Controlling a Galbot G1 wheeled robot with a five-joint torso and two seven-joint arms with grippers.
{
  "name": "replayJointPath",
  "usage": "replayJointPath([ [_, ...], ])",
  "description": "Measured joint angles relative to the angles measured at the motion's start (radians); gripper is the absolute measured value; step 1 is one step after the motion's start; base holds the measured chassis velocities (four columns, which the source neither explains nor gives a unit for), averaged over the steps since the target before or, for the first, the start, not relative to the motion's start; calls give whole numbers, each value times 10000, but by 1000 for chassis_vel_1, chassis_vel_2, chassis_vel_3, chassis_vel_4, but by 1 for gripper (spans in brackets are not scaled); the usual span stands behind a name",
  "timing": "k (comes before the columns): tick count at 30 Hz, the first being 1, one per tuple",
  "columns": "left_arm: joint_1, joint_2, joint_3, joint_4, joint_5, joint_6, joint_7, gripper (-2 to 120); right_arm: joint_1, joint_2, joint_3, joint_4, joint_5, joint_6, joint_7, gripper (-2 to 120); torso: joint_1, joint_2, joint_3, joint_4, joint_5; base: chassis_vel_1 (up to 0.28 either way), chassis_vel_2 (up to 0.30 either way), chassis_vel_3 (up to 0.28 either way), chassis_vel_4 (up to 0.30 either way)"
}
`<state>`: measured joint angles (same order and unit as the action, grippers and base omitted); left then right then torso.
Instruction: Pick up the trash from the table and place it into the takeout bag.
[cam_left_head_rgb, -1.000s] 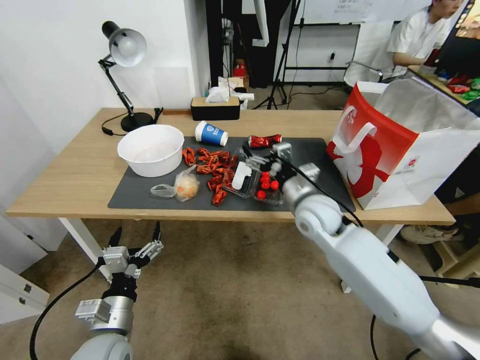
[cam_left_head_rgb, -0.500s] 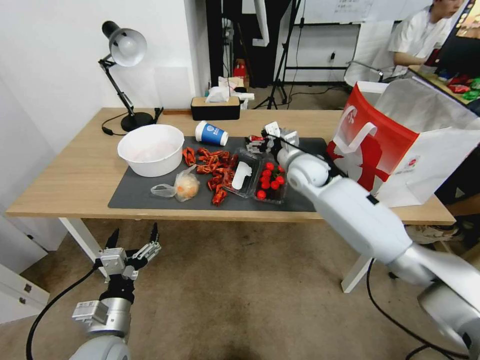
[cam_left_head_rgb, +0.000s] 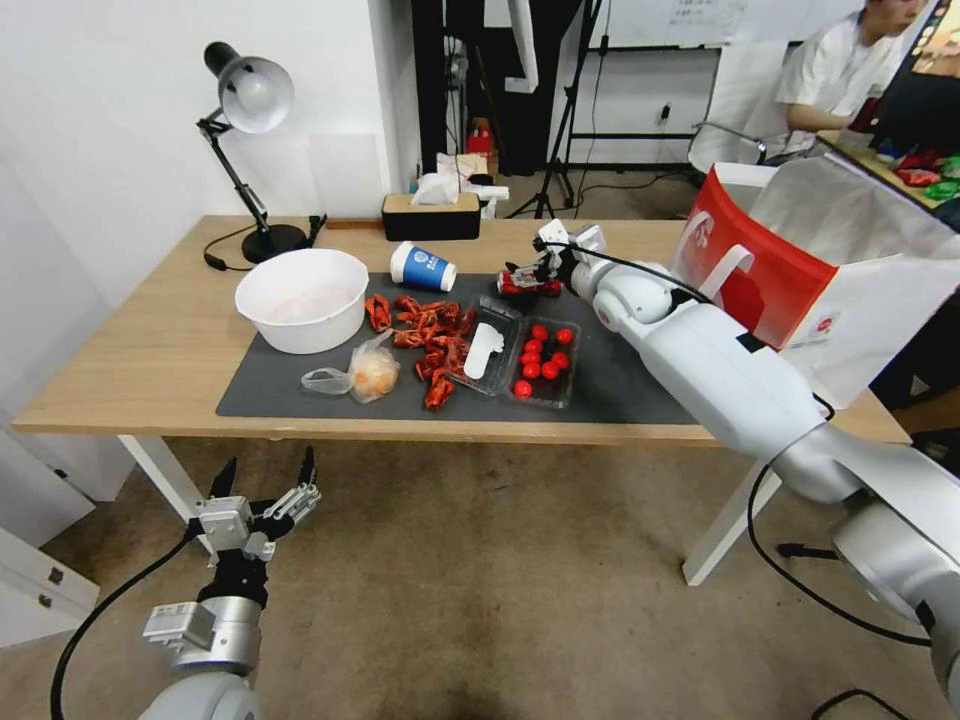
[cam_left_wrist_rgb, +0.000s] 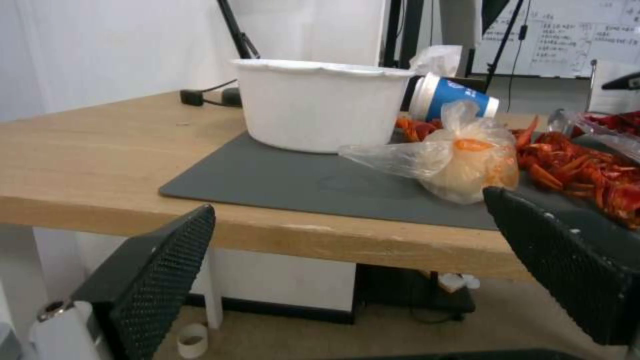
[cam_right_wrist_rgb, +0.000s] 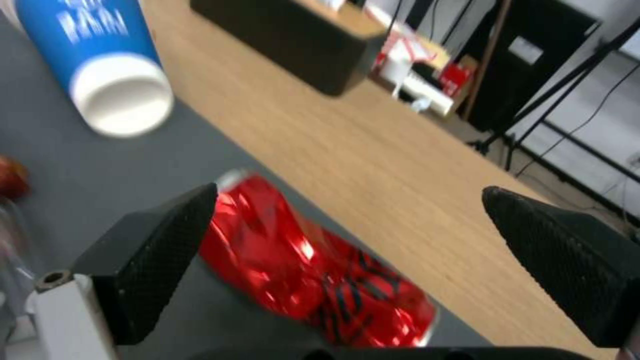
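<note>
On the table's (cam_left_head_rgb: 150, 350) dark grey mat (cam_left_head_rgb: 620, 385) lie a crushed red can (cam_left_head_rgb: 517, 285) (cam_right_wrist_rgb: 313, 275), a toppled blue-and-white paper cup (cam_left_head_rgb: 422, 267) (cam_right_wrist_rgb: 100, 55) (cam_left_wrist_rgb: 450, 97) and a clear plastic bag with an orange lump (cam_left_head_rgb: 370, 372) (cam_left_wrist_rgb: 460, 160). My right gripper (cam_left_head_rgb: 535, 268) (cam_right_wrist_rgb: 348, 190) hangs open just over the can, a finger on either side, not touching it. The red-and-white takeout bag (cam_left_head_rgb: 800, 290) stands open at the table's right end. Below the table's front edge, my left gripper (cam_left_head_rgb: 268, 462) (cam_left_wrist_rgb: 350, 200) waits open and holds nothing.
A white bowl (cam_left_head_rgb: 301, 298) stands at the mat's left. Red crayfish shells (cam_left_head_rgb: 425, 330) and a clear tray of red fruit (cam_left_head_rgb: 543, 358) fill its middle. A tissue box (cam_left_head_rgb: 431, 215) and a desk lamp (cam_left_head_rgb: 245, 150) stand along the far edge.
My right arm has swung from over the clear tray toward the back of the mat and now hovers at the red can. The left arm has barely moved.
</note>
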<state>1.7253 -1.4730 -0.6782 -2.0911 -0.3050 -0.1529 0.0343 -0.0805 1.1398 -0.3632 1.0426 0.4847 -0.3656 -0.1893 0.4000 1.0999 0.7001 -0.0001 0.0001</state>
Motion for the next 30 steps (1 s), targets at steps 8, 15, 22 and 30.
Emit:
replayJointPath([
  [8, -50, 102, -23, -27, -37, 53, -21, 100, 480, 355, 50, -1591, -316, 193, -2220, 100, 0, 2, -1, 1, -1, 0, 0, 0, 0],
  [15, -120, 124, 20, -25, -58, 117, -27, 100, 564, 493, 103, -2268, -633, 1299, -2909, 100, -1, 2, -1, 1, -3, 0, 0, 0, 0],
  [22, -113, 132, 29, -43, -60, 126, -27, 100, 578, 521, 135, -2412, -849, 1341, -3011, 100, 0, 2, -1, 0, 1, 0, 0, 0, 0],
  [30, -125, 134, 66, -109, -62, 145, -26, 100, 758, 637, 110, -3018, -1005, 1440, -3359, 100, 0, 2, -1, 1, -1, 0, 0, 0, 0],
])
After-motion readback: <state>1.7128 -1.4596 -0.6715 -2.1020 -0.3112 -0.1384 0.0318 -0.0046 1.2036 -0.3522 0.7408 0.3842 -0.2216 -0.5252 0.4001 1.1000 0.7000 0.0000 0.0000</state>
